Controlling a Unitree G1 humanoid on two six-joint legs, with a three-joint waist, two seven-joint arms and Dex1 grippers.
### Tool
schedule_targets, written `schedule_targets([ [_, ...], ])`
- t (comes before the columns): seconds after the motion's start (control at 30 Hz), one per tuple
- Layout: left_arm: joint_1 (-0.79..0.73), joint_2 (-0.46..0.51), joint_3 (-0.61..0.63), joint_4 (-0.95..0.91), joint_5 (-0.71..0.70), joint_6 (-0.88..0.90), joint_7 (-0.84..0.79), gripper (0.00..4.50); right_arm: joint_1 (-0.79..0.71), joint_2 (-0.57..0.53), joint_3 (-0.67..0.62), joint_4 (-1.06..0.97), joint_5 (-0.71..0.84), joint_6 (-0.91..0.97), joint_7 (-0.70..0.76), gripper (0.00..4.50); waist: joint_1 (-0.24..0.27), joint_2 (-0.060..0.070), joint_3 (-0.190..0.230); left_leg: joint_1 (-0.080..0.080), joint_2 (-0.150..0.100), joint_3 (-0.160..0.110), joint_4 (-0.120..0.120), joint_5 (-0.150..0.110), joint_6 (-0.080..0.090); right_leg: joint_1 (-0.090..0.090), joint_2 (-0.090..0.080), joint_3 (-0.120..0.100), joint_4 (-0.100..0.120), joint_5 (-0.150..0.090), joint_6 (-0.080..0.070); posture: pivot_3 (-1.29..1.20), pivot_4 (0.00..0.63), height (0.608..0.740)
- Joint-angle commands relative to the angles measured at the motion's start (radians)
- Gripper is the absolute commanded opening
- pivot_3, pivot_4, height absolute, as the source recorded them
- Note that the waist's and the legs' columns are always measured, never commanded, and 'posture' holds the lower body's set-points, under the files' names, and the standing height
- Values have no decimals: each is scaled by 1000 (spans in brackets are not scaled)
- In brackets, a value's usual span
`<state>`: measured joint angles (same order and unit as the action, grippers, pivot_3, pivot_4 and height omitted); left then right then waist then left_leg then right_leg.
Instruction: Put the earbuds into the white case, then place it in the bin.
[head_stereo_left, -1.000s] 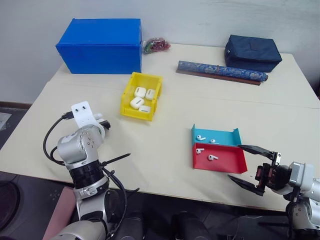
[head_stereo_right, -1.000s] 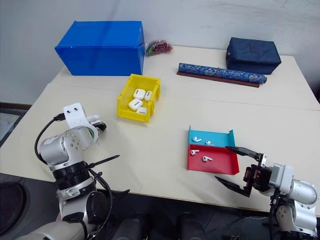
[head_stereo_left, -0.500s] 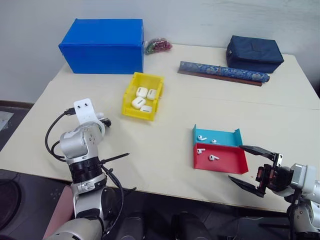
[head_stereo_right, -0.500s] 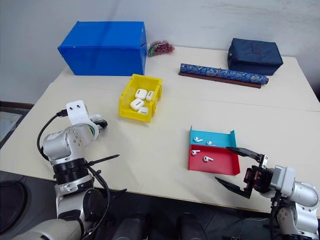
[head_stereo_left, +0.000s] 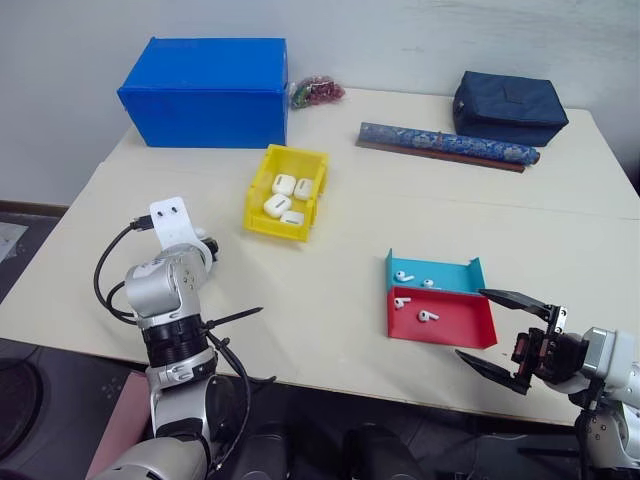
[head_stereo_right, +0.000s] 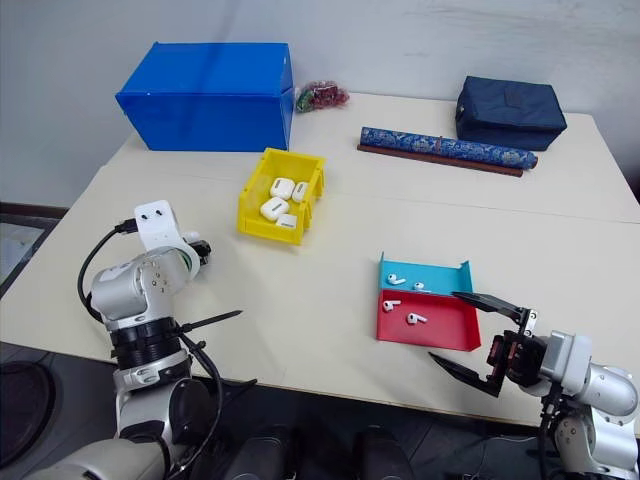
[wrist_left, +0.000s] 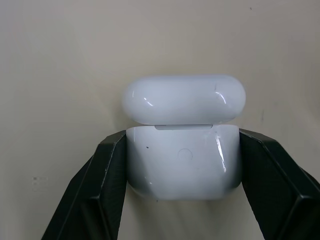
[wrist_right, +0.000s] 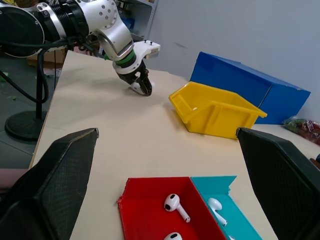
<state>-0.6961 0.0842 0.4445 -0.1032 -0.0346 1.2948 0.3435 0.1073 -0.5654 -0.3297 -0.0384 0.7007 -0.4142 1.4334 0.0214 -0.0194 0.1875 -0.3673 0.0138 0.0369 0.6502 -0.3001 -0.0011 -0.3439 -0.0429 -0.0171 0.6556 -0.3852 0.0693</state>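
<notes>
Left gripper (wrist_left: 182, 170) clamps white case (wrist_left: 184, 160) (lid ajar).

My table (head_stereo_left: 330, 260): blue box (head_stereo_left: 203, 91), yellow bin (head_stereo_left: 285, 192), teal tray (head_stereo_left: 432, 274) & red tray (head_stereo_left: 440, 318), navy bag (head_stereo_left: 508, 106), patterned roll (head_stereo_left: 446, 146), candy bag (head_stereo_left: 315, 91).

A cream tabletop (head_stereo_left: 340, 230) stands against a plain pale wall (head_stereo_left: 400, 35), with dark floor (head_stereo_left: 20, 260) beside the tabletop's left edge.
</notes>
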Motion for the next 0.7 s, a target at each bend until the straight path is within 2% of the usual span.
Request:
schedule_targets([
  [0.03, 65, -4, 7, -51, -1, 16, -28, 2802, 1, 2, -11, -22, 8, -17, 4, 4500, -1, 0, 0, 0, 0, 0, 0, 0, 0, 0, 0, 0, 0, 0, 0, 0, 150, 740],
  [0.1, 105, 16, 30, -104, -48, -70, -100, 2802, -3, 3, -8, -21, 6, -18, 1, 4500, -5, 0, 0, 0, 0, 0, 0, 0, 0, 0, 0, 0, 0, 0, 0, 0, 150, 740],
  [0.27, 293, 204, -17, -288, -260, -302, -540, 2802, -5, -29, -20, -25, 4, 14, -8, 4500, -22, 0, 0, -1, 1, 0, -1, 1, -1, -1, 1, 0, 0, 0, 0, 0, 150, 740],
  [0.37, 425, 270, 10, -402, -407, -570, -851, 2802, 8, -86, -45, -36, 5, 80, -27, 4500, -22, 0, 0, -1, 1, 0, 0, 1, -1, 0, 0, 0, -2, 0, -1, 0, 150, 740],
  [0.47, 496, 304, -39, -406, -437, -745, -997, 2802, 43, -152, -75, -66, -6, 172, -82, 4500, -16, 2, 0, -1, 0, 0, 0, 0, 1, 3, -1, -1, -7, 0, -1, 0, 150, 740],
  [0.53, 503, 288, -104, -389, -464, -796, -1049, 2802, 88, -196, -102, -101, -33, 250, -150, 4500, -14, 2, -1, -1, 0, -1, -1, 0, 2, 5, -1, -1, -12, -1, -3, 0, 150, 740],
  [0.7, 473, 153, -258, -346, -595, -946, -1221, 2802, 245, -288, -231, -173, -146, 424, -313, 4500, -4, 3, -1, -4, 0, 0, 0, -2, 6, 5, -1, 0, -15, -1, -3, 0, 150, 740],
])
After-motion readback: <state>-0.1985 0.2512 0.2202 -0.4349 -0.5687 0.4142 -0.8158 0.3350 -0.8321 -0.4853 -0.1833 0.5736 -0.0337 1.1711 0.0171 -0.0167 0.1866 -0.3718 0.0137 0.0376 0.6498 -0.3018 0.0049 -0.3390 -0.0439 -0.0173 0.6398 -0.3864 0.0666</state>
